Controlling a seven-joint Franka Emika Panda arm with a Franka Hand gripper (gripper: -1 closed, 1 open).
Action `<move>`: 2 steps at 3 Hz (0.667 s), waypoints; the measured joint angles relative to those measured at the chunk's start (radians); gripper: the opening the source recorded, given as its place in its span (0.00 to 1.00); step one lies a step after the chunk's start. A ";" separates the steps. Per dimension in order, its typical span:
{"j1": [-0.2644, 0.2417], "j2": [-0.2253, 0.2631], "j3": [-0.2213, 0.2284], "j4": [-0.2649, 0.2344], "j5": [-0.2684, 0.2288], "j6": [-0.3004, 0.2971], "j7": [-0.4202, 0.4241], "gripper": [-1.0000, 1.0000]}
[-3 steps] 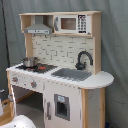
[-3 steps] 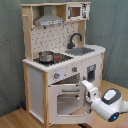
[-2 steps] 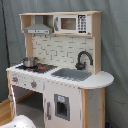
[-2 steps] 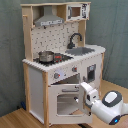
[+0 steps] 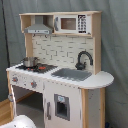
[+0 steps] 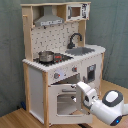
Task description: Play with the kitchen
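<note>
The kitchen (image 5: pixel 60 65) (image 6: pixel 60 55) is a tall white and light-wood toy that shows in both exterior views. It has a grey hood (image 5: pixel 37 28), a black faucet (image 5: pixel 83 60), a grey sink (image 5: pixel 72 75) and a small pot (image 6: pixel 46 56) on the stovetop. In the second exterior view the windowed oven door (image 6: pixel 67 100) is low on the front and looks ajar. My gripper (image 6: pixel 81 88) is right at the door's upper right corner, on the white arm (image 6: pixel 105 102) reaching in from the second exterior view's right. The first exterior view shows only a white part of the arm (image 5: pixel 17 122), at the bottom left.
A toy microwave (image 5: pixel 70 23) sits in the upper shelf. A grey curtain (image 5: pixel 115 45) hangs behind the kitchen. The wooden floor (image 6: pixel 20 119) runs in front of it. A rounded counter end (image 5: pixel 100 80) sticks out beside the sink.
In the second exterior view the arm has moved slightly left, still at the oven door. In the first exterior view a white arm part is still at the bottom left.
</note>
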 joint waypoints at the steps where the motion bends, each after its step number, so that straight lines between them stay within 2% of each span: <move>1: -0.016 0.000 -0.031 0.056 0.000 0.000 -0.098 1.00; 2: -0.030 0.001 -0.069 0.107 0.001 0.000 -0.205 1.00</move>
